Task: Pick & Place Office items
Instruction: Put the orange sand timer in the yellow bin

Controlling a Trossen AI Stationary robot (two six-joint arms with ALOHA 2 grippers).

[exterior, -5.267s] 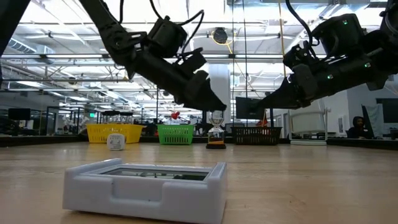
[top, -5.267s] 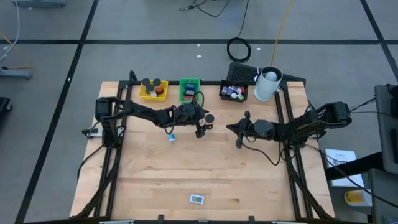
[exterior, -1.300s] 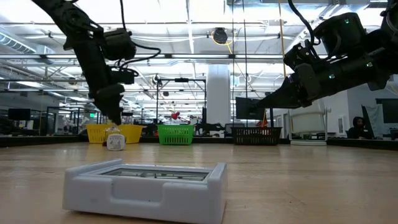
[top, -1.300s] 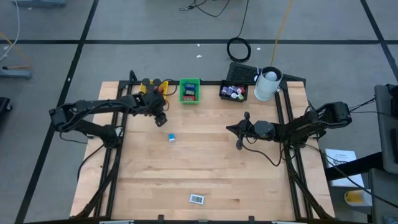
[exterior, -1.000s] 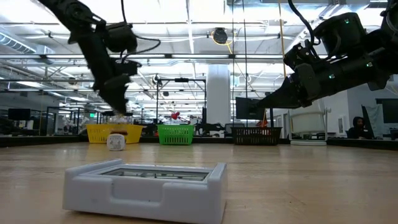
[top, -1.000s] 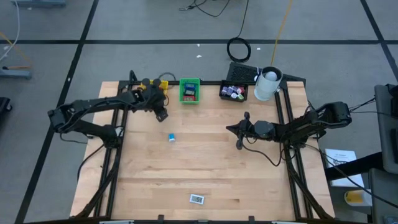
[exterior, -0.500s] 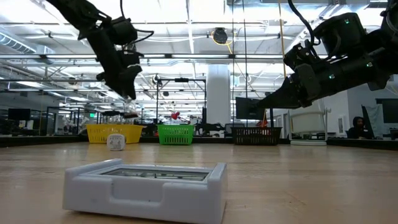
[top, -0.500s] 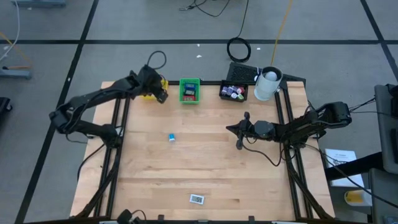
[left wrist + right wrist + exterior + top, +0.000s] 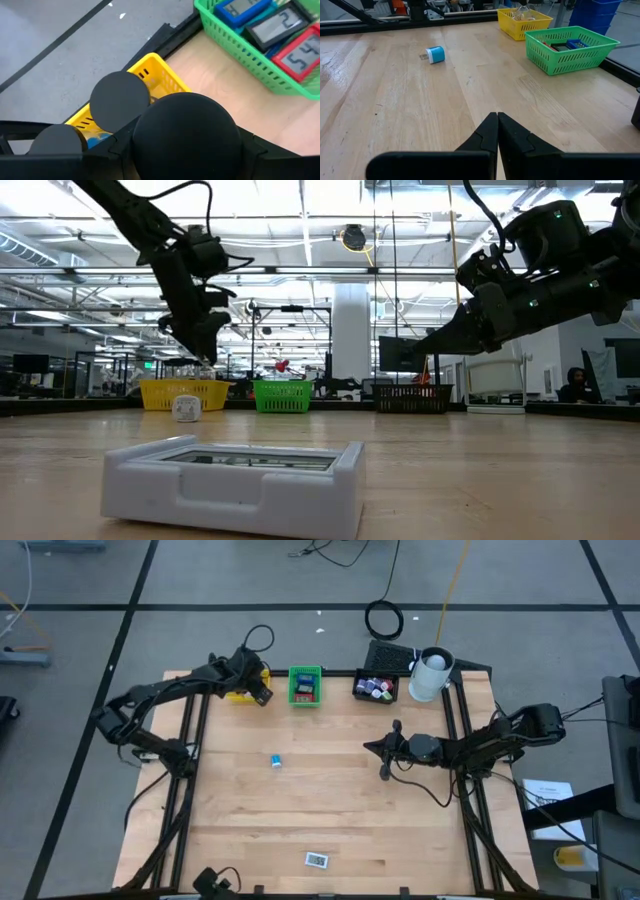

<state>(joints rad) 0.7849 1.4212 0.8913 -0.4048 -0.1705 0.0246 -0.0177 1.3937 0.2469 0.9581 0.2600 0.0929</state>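
My left gripper (image 9: 259,694) hangs over the near right corner of the yellow tray (image 9: 238,691) at the table's far left, shut on a clear jar with a black lid. Two more black-lidded jars (image 9: 120,99) stand in that tray. The green tray (image 9: 305,685) beside it holds blue and red flat pieces (image 9: 295,52). A small blue piece (image 9: 276,761) lies on the table's middle, and a white flat item (image 9: 317,860) lies near the front edge. My right gripper (image 9: 385,752) hovers shut and empty at the right. My left gripper pinches the jar by its round side (image 9: 145,142), one finger (image 9: 117,148) on either side of it. The fingers slant down from the near left. The jar is lifted clear, its flat top up, above the yellow tray's corner (image 9: 160,70).
A black tray (image 9: 376,687) with small coloured bits and a white cup (image 9: 432,675) stand at the far right. Dark frame rails (image 9: 185,770) run along both table sides. Bare wood lies across the middle (image 9: 330,800).
My left gripper has moved toward the table's far edge, from the open wood to above the yellow tray, rolling a little as it went. Its fingers have closed on the jar.
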